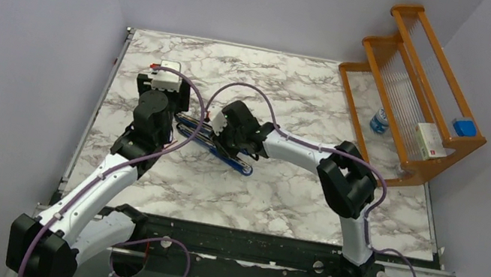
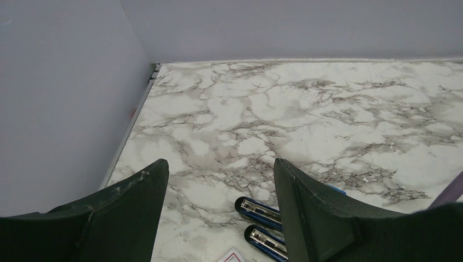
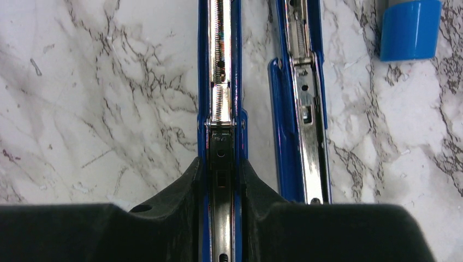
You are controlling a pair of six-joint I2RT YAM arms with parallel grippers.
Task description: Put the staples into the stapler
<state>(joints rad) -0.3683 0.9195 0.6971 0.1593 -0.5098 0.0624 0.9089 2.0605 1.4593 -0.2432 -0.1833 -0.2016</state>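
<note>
Right gripper (image 3: 221,170): jaws narrow, clamped on the rail of one stapler (image 3: 221,82), which lies opened flat. The spring shows ahead of the fingers, and no strip is seen in the channel.

Left gripper (image 2: 220,164): wide apart, holding nothing, held high and nearly level, with the ends of two staplers in view.

Staples (image 2: 233,255): only a white, pink-edged corner shows, just below those ends. It is probably their box.

Judged step: you have the stapler pinned and the staples not yet fetched. Next, your left must pick a strip and seat it in the rail.

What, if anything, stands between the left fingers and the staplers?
Nothing visible. Two staplers lie opened flat on the table side by side, one end of each showing in the left wrist view. The right fingers clamp one rail farther along.
</note>
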